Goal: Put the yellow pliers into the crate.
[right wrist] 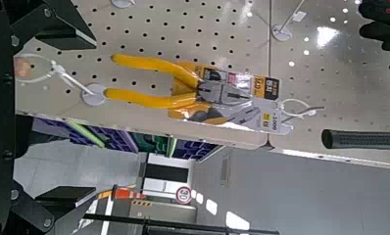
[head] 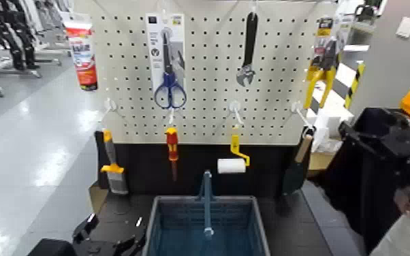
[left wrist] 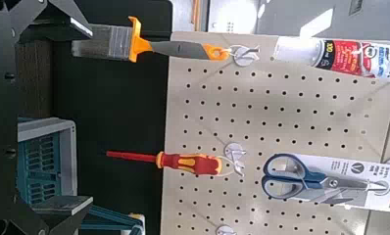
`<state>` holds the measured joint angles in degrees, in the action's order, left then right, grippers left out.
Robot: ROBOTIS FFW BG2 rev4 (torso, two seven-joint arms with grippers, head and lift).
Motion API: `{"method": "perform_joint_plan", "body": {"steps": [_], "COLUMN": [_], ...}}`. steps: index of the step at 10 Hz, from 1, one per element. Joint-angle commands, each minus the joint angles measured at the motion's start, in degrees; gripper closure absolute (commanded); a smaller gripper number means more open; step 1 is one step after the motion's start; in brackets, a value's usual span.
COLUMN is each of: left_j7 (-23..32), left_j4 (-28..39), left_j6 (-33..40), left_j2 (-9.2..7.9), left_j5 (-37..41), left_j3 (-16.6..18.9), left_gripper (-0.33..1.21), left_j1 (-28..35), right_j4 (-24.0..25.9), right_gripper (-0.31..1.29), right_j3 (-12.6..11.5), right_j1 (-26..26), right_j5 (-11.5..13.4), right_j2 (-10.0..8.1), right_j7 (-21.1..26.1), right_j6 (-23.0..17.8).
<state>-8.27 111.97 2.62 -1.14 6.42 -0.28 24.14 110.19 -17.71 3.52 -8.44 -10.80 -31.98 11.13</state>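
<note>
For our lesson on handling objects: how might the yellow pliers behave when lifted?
The yellow pliers would probably feel stiff and heavy for their size, given the metal jaws. Their card, hung at one end, may swing when touched.

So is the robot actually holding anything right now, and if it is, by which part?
No, nothing: the left gripper and right gripper are both open and empty; the yellow pliers hang untouched.
</note>
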Motion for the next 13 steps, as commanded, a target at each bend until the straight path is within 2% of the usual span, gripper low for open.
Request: {"method": "perform_joint_plan", "body": {"steps": [1, 4, 7, 13], "left_j7": [-0.3, -1.0, -1.4, -2.3], "left_j4": [-0.1, -0.2, -0.3, -0.5], "left_j6": [0.0, 0.0, 0.0, -0.2], "left_j2": [0.26, 0.62, 0.88, 1.67], "left_j5": [0.0, -0.1, -0.2, -0.7], "left_j3": [0.0, 0.1, 0.1, 0.1], "left_gripper": [0.12, 0.12, 0.12, 0.12], "left_j1": [-0.4, -0.7, -1.1, -1.8], "right_j4": [-2.8, -7.1, -11.2, -14.7], "right_gripper": [0.24, 0.24, 0.25, 0.25], "right_j3": [0.3, 1.7, 3.2, 7.3], "right_j1": [4.8, 10.5, 15.5, 23.5], "right_j5": [-1.1, -2.2, -4.0, -5.3], "right_j2": [-2.73, -6.25, -8.80, -11.96], "right_j7": [-2.7, -7.4, -10.9, -19.0], "right_j6": [0.9, 2.4, 3.2, 8.5]}}
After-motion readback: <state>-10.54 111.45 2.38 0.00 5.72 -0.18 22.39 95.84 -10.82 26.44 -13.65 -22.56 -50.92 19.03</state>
